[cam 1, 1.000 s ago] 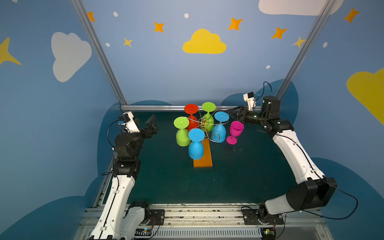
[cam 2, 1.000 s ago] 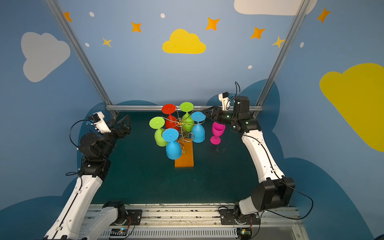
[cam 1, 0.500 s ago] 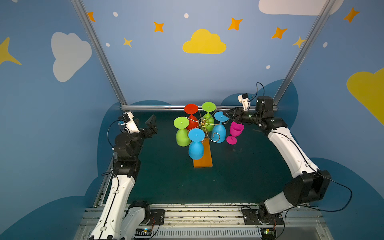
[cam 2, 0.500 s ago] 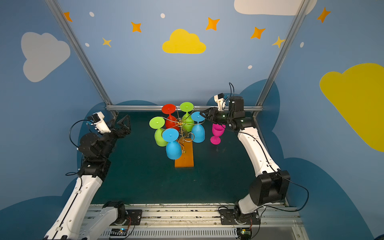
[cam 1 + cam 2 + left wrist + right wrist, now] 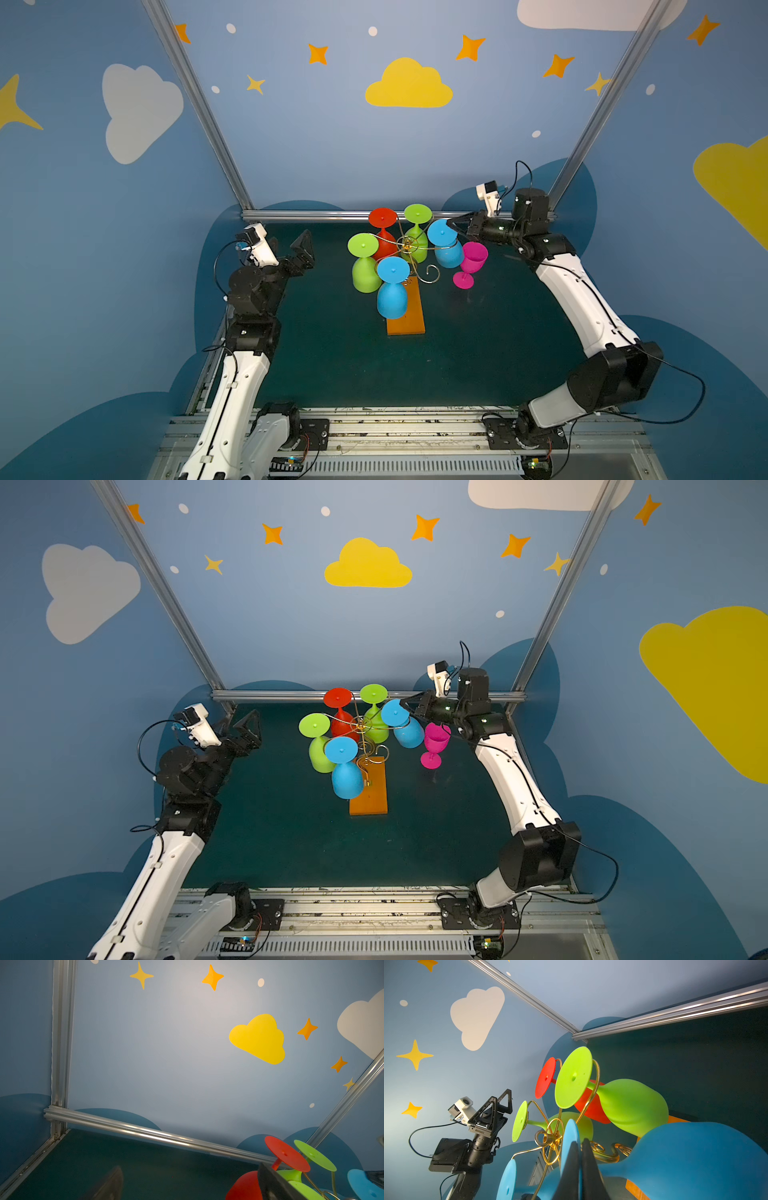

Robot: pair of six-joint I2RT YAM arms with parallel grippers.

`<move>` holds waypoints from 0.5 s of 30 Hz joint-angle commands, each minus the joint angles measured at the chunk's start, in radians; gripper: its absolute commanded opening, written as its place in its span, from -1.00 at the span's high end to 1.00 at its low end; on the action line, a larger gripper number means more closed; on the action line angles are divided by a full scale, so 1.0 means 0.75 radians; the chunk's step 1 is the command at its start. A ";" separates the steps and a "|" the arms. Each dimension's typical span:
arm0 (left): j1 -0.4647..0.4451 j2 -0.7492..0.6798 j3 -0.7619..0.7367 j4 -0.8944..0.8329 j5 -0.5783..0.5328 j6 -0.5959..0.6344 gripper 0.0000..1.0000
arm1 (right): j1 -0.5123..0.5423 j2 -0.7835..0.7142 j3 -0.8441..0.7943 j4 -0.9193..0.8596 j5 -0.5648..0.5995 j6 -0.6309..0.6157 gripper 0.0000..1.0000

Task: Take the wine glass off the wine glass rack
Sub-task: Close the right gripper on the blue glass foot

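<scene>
The wine glass rack (image 5: 408, 245) is a gold wire stand on an orange base (image 5: 405, 318) at mid table. Several coloured glasses hang upside down from it. My right gripper (image 5: 451, 226) (image 5: 405, 706) is at the rack's right side, shut on the foot disc of a blue wine glass (image 5: 451, 254) (image 5: 409, 734). In the right wrist view the two black fingers (image 5: 588, 1167) pinch that blue disc (image 5: 570, 1136) edge-on, the bowl (image 5: 695, 1157) beside them. My left gripper (image 5: 305, 249) (image 5: 190, 1167) hangs open at the far left, holding nothing.
A pink glass (image 5: 471, 259) stands upright on the mat just right of the rack, under my right wrist. Red (image 5: 382, 218), green (image 5: 417, 214), green (image 5: 363, 245) and blue (image 5: 392, 270) glasses hang on other arms. An aluminium rail (image 5: 311, 215) runs along the back.
My right gripper has moved only slightly and closed on the blue glass's foot disc. The left arm has stayed still.
</scene>
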State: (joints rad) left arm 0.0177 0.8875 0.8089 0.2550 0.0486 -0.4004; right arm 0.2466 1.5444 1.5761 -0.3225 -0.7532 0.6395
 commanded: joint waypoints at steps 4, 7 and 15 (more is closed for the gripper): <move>0.005 -0.019 -0.004 -0.003 -0.014 0.007 -0.99 | -0.003 -0.013 -0.010 0.097 -0.048 0.072 1.00; 0.004 -0.022 -0.004 -0.003 -0.013 0.010 -0.99 | -0.004 -0.025 -0.015 0.142 -0.065 0.115 1.00; 0.005 -0.023 -0.004 -0.004 -0.013 0.006 -0.99 | -0.008 -0.079 -0.018 0.200 -0.057 0.177 1.00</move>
State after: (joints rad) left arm 0.0177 0.8875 0.8089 0.2512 0.0483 -0.4004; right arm 0.2443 1.5345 1.5642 -0.2420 -0.7948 0.7525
